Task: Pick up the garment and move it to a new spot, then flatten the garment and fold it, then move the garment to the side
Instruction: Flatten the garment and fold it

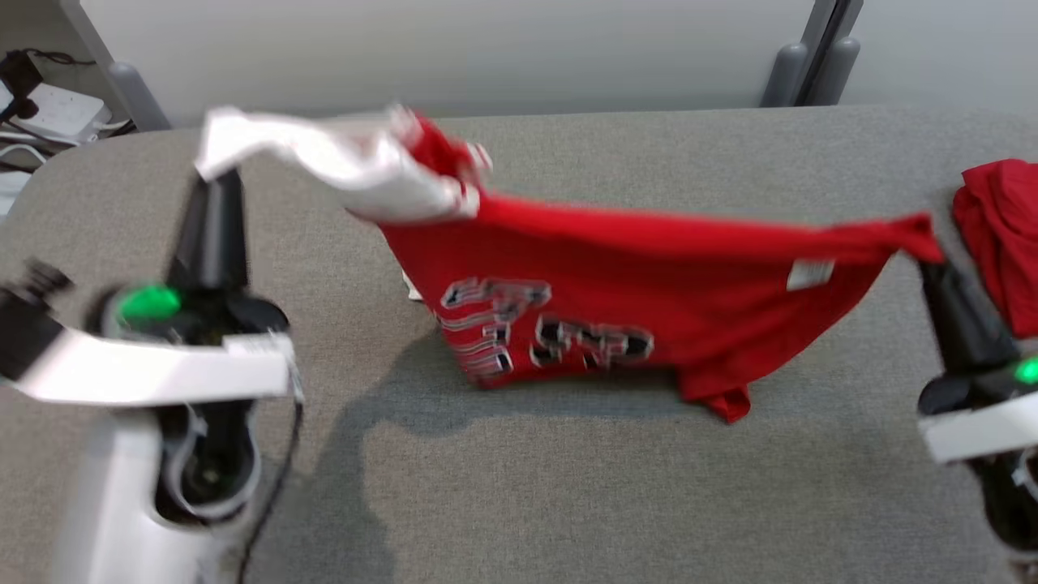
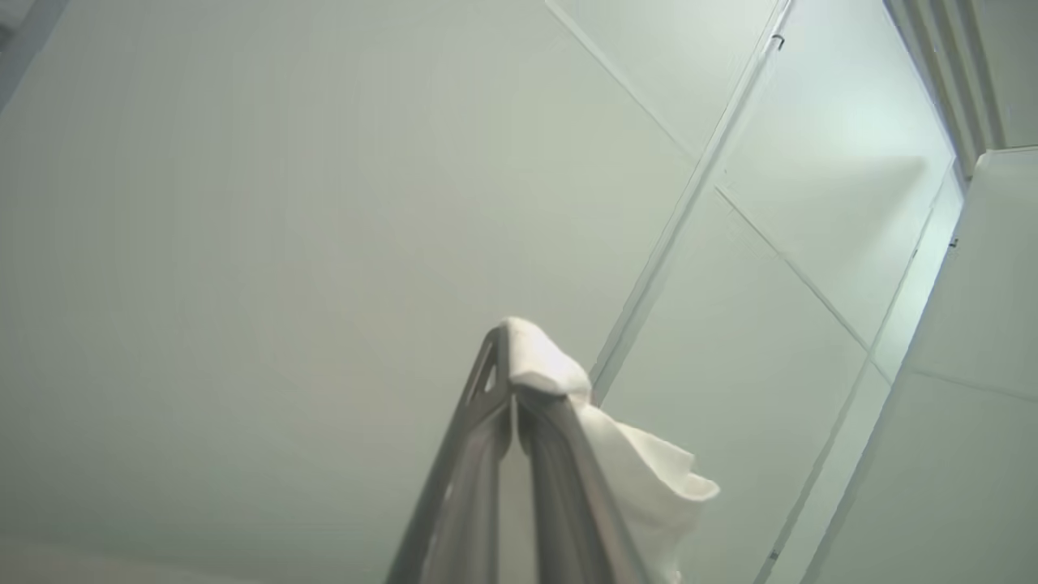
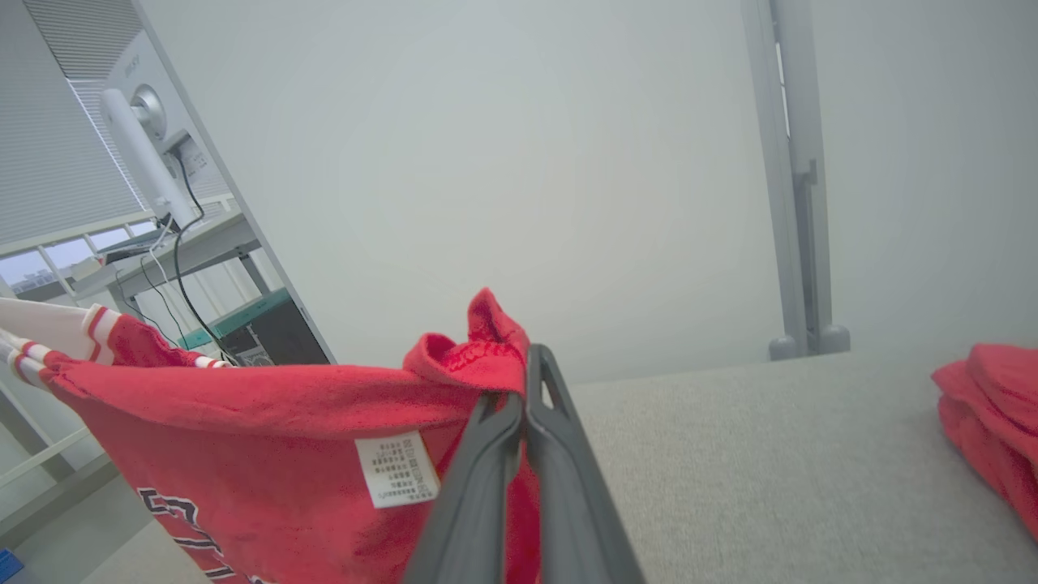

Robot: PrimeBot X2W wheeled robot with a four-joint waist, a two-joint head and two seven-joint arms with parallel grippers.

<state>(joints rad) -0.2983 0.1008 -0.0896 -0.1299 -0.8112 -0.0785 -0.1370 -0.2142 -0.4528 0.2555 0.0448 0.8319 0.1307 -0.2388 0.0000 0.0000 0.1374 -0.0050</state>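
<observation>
Above the table (image 1: 568, 487), left gripper (image 1: 217, 174) and right gripper (image 1: 924, 261) clench the garment (image 1: 649, 284) by opposite edges, hem seemingly brushing it.

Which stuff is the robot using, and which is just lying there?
For the job: red garment, left gripper pinching its white sleeve, right gripper pinching the other end.
Lying about: red cloth pile, white box.

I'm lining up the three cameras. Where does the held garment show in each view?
Head view: garment stretched across the middle, between left gripper and right gripper.
Left wrist view: its white sleeve clamped at bottom centre.
Right wrist view: lower left, corner clamped at centre.
Shared landmark: white label, right of centre in head view, bottom left-centre in right wrist view.
</observation>
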